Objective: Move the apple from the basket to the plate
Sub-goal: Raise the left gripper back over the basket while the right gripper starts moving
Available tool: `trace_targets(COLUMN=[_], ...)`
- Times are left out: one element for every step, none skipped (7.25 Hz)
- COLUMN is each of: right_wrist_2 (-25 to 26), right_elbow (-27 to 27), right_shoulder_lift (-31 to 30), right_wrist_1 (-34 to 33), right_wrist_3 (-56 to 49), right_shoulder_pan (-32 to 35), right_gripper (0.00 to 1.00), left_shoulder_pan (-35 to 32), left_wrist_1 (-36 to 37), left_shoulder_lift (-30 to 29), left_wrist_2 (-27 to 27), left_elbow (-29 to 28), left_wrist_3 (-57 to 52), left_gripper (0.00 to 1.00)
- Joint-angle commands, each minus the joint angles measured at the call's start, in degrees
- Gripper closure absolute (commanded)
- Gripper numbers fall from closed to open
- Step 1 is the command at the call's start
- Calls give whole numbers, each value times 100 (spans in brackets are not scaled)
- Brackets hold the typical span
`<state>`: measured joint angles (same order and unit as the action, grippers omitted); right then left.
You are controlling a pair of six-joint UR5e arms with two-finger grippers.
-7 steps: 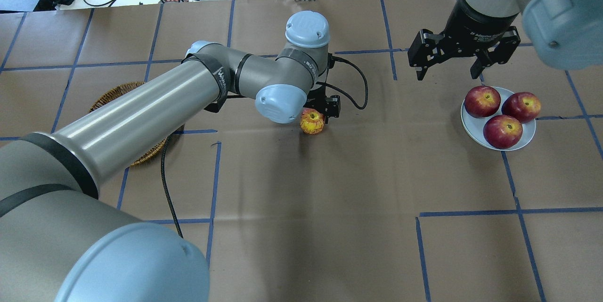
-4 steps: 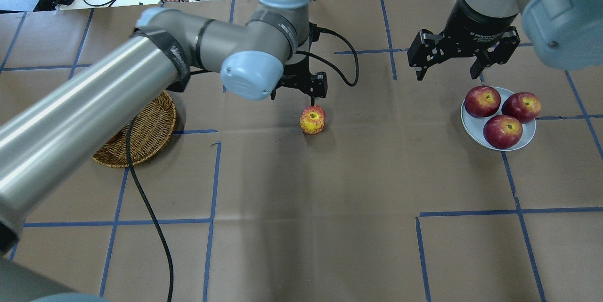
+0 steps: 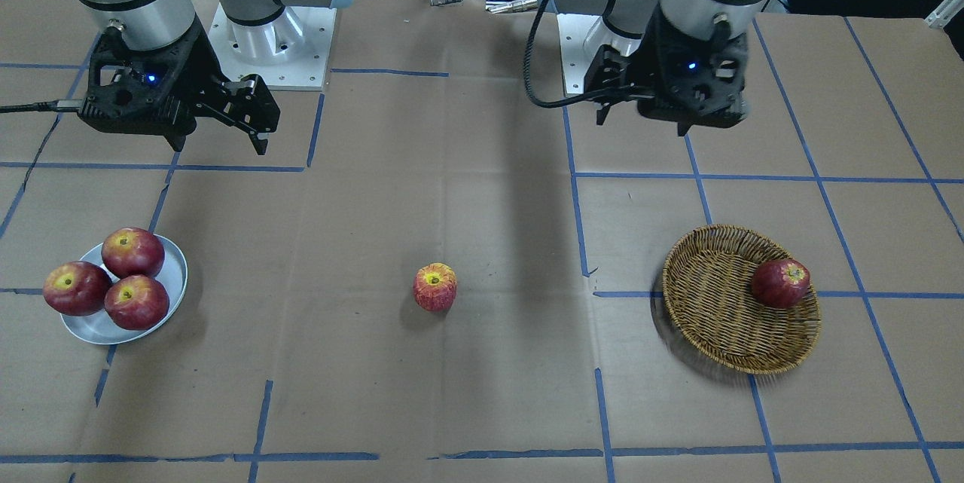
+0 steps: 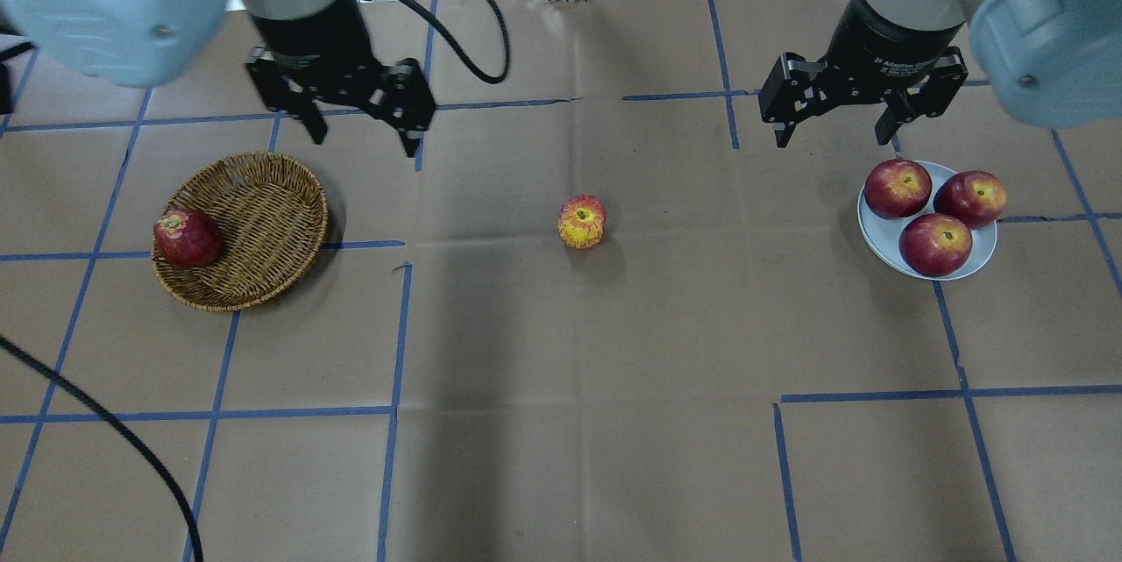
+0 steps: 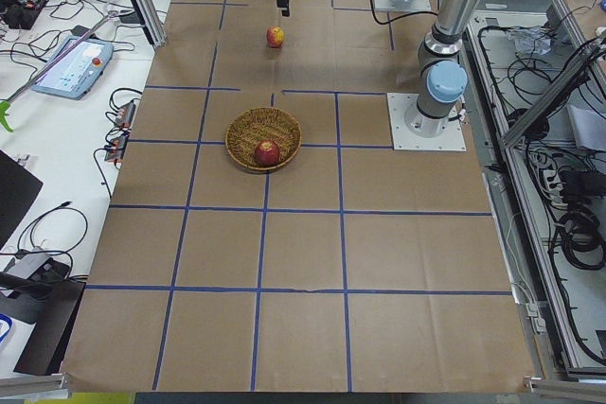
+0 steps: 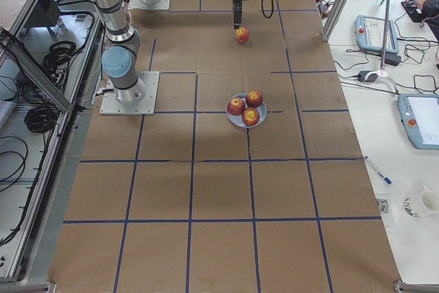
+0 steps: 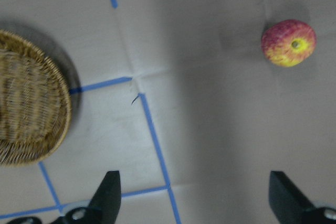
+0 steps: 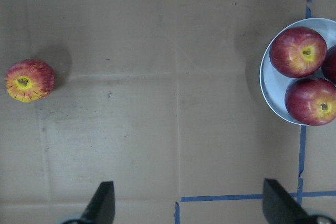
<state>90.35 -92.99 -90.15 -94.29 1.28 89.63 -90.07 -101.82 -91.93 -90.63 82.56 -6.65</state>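
apple (image 4: 582, 222): lay loose on the bare bench (image 4: 561, 422), outside the basket (image 4: 263, 220) and well apart from the plate (image 4: 877, 236), roughly midway between them.
left hand (image 4: 364, 141): spread wide with nothing in it, hanging above the bench just beyond the basket.
right hand (image 4: 833, 139): likewise wide apart and empty, raised beside the far edge of the plate.
plate: already carried three dark apples (image 4: 935, 244) that covered most of it.
basket: one dark apple (image 4: 187, 238) rested against its rim.
risk, placing: so little bare plate was left that the apple would probably have to sit against the three. It could roll off the rim or nudge one out.
risk, grasping: the apple was round and free on the paper, so an off-centre squeeze could send it rolling away.
risk, mix-up: the dark apple in the basket could be taken for the target.
change, left hand: a second before, it was down at the apple with its arm stretched across the basket. It had since lifted and drawn back towards the basket.
change, rest: the apple, the plate and the right hand were where they had been.
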Motion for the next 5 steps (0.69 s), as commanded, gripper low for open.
trace_targets(right_wrist_2=[-87,-97,-106,-88,-62], right_elbow=[53,79,140,237,333], right_shoulder_lift=[15,76,224,513,864], right_wrist_1=[-19,-37,-211,-474,-790], right_wrist_3=[179,224,694,1125,1564], right_shoulder_pan=[89,247,544,1043,1457], right_gripper=[0,0,0,0,0], left_shoulder_pan=[315,315,237,132,96], left_wrist_1=[-251,-251,-260,-251,-260], left_shoulder_lift=[237,229,246,281,273], left_wrist_2=[1,1,-8,-16,-17], left_elbow=[-12,-12,-12,-12,-12], left_wrist_3=[-30,-21,-30,-30,-30], left_gripper=[1,1,1,1,1])
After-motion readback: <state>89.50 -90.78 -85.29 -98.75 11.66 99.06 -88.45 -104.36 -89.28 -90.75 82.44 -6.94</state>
